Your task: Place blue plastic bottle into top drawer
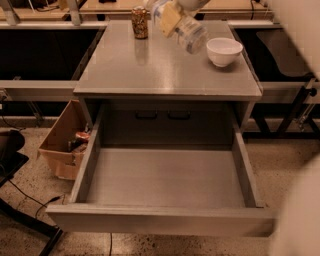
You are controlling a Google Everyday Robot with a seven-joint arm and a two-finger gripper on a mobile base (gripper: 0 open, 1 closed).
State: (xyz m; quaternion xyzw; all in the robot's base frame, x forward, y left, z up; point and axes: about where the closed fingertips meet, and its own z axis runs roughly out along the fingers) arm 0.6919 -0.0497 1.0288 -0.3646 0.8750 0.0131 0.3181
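This looks like a robotics lab or workshop. A plain grey metal table [165,70] with its top drawer [165,177] pulled open stands on a speckled hard floor [292,165], long workbenches [235,6] run across the top of the frame, and a worn cardboard box [60,142] of odds and ends sits on the floor at centre left. At top centre the robot's gripper [172,20] clasps the blue plastic bottle [192,35] above the tabletop.
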